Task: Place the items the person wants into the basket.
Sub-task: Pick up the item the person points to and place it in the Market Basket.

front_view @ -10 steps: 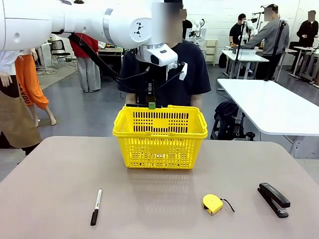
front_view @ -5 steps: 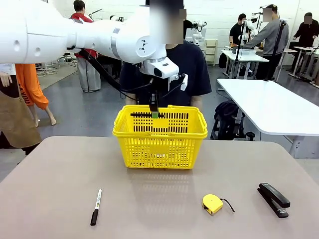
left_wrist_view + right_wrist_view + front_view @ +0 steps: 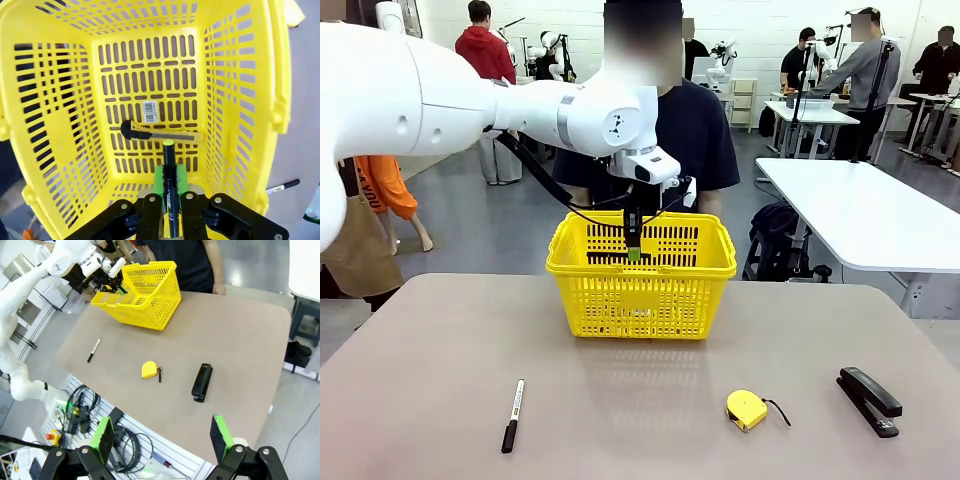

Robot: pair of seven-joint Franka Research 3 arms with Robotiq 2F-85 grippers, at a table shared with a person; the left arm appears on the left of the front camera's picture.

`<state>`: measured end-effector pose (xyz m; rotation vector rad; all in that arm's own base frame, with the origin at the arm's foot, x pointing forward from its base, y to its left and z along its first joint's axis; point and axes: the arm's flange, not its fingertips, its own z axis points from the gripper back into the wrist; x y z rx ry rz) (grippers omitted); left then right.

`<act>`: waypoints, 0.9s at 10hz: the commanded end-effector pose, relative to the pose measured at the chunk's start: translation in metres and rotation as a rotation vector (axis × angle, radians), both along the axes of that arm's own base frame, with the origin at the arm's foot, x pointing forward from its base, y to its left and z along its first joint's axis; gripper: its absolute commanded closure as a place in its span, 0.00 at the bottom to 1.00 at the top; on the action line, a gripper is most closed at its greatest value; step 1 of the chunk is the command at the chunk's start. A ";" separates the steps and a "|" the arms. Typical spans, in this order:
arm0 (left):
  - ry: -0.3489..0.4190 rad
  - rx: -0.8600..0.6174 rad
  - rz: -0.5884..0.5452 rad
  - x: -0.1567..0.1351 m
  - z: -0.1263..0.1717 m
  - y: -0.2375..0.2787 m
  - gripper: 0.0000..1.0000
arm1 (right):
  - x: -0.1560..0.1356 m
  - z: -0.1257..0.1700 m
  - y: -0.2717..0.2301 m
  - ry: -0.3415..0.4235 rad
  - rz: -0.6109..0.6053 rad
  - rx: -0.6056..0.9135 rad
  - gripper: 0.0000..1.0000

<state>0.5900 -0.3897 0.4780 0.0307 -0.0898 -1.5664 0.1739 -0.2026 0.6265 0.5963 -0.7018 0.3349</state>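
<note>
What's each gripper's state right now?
Left gripper: shut on the black pen, over the yellow basket.
Right gripper: open, holding nothing.

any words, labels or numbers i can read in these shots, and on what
Barcode sticker on the basket floor: too small to read.
Print on the marker barrel: too small to read.
Print on the pen: blurred.
No other text can be read.

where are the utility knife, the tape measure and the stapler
utility knife [image 3: 165, 135], left wrist view, middle of its body
tape measure [image 3: 746, 408], front view, centre of yellow case
stapler [image 3: 868, 400], front view, middle of its top
</note>
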 end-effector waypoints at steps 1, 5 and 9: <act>0.048 -0.013 0.034 0.010 -0.003 -0.008 0.89 | 0.001 -0.002 0.000 -0.011 0.019 0.013 0.00; 0.055 -0.009 0.029 0.016 -0.015 -0.009 0.64 | 0.001 -0.002 0.000 -0.011 0.019 0.013 0.00; 0.056 -0.014 0.021 0.017 -0.013 -0.007 0.00 | 0.001 -0.002 0.000 -0.011 0.019 0.013 0.00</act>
